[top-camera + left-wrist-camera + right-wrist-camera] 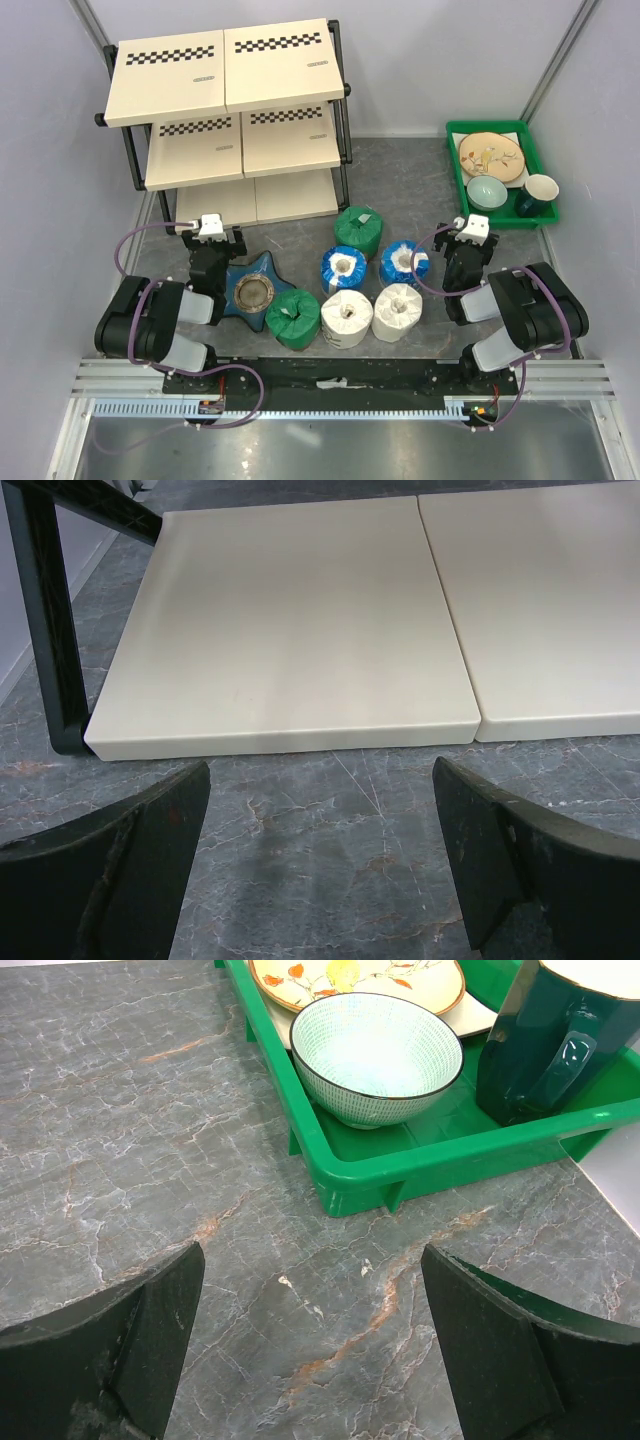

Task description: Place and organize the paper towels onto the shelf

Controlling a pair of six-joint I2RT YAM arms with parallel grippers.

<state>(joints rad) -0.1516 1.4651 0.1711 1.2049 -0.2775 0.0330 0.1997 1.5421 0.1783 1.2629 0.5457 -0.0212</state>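
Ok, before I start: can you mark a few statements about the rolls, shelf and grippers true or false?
1. All six paper towel rolls stand on the table; the shelf holds none. True.
2. The left gripper grips a green roll. False: it is open and empty, facing the shelf's bottom board.
3. The right gripper is open. True.
4. The white rolls sit closest to the shelf. False: a green roll does; the white rolls are in the near row.
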